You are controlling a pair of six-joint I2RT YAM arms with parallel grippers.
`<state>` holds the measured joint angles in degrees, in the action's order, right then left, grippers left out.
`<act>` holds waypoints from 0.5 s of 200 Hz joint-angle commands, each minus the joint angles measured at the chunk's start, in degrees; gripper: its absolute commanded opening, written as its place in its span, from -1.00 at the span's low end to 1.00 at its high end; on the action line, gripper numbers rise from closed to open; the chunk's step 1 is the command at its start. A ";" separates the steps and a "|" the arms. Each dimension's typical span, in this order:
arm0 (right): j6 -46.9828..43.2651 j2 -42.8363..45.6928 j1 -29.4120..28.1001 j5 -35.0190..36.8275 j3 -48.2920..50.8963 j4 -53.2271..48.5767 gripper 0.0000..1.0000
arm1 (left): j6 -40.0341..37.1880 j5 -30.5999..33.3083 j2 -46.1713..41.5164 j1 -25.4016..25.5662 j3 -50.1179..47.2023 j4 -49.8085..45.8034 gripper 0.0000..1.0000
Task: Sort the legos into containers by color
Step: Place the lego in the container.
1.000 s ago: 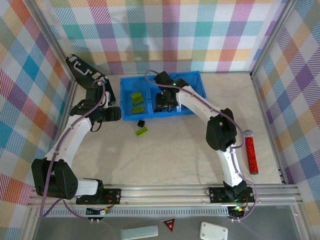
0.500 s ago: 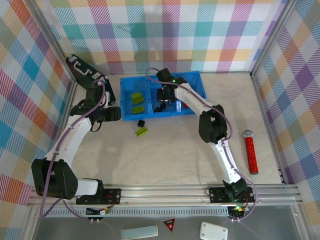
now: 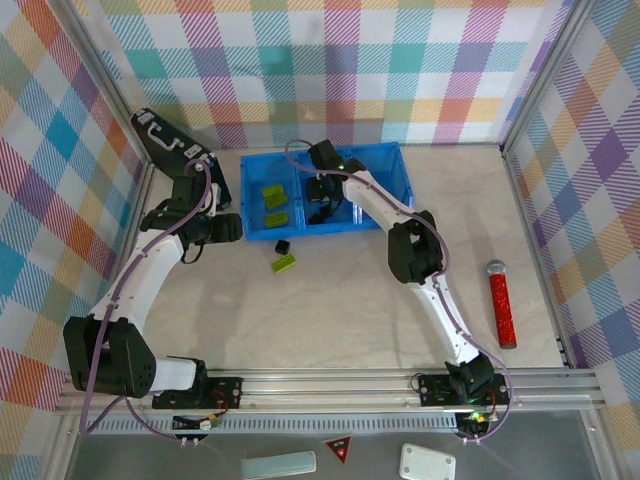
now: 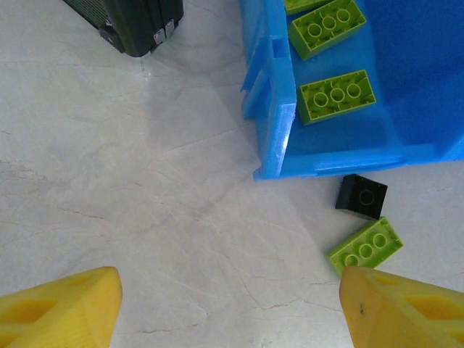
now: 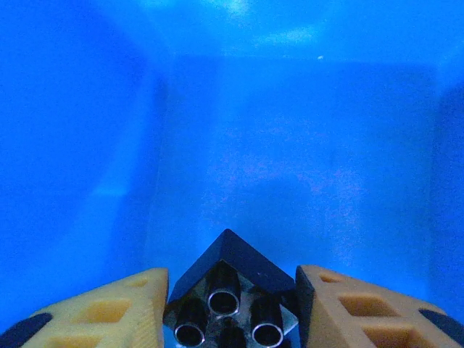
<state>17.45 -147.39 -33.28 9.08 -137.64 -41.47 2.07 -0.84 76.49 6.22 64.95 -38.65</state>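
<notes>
Bricks like these look hard, light and glossy; they should take a firm pinch without harm, yet may pivot or slip if caught by the corners, so flat opposite sides are the place to hold.

Right gripper is clamped on a black brick, its hollow underside toward the wrist camera; the brick sits cornerwise between the pads, so the grip may be less sure than it looks. In the top view this gripper is down inside the middle compartment of the tray; blue floor lies just beneath, so releasing seems the step in hand.

Left gripper is spread wide and holds nothing; it hangs over bare table just outside the tray's left corner.

Three green bricks lie flat in the left compartment, studs down. On the table, just in front of the tray wall, sit a second black brick and a loose green brick, close together but apart; both lie skewed to the tray, so the wrist would likely need turning to meet their long sides.
</notes>
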 commanded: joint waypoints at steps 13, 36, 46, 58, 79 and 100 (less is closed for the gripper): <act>-0.59 -0.97 0.49 -0.58 -2.01 1.04 -0.07 | 0.01 -0.29 0.77 -0.68 -0.62 0.11 0.57; -0.54 -0.48 0.49 -0.73 -1.96 0.54 -0.02 | 0.02 -0.71 0.99 -0.68 -0.57 0.16 0.57; -0.32 -0.01 0.48 -0.71 -2.01 0.00 0.01 | 0.11 -0.86 1.03 -0.68 -0.52 0.16 0.56; -0.16 0.81 0.52 -0.74 -1.95 -0.93 0.04 | 0.21 -1.36 1.08 -0.67 -0.52 0.16 0.56; 0.12 3.21 0.49 -0.84 -0.54 -1.91 0.06 | 0.40 -2.28 1.16 -0.62 -0.44 0.33 0.56; 0.21 6.31 0.49 -0.76 2.43 -1.31 0.08 | 0.71 -2.93 1.30 -0.60 -0.17 0.26 0.56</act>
<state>17.47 -147.65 -33.26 8.91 -137.36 -41.85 2.09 -2.11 77.43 6.22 64.95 -38.63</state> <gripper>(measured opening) 0.539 0.780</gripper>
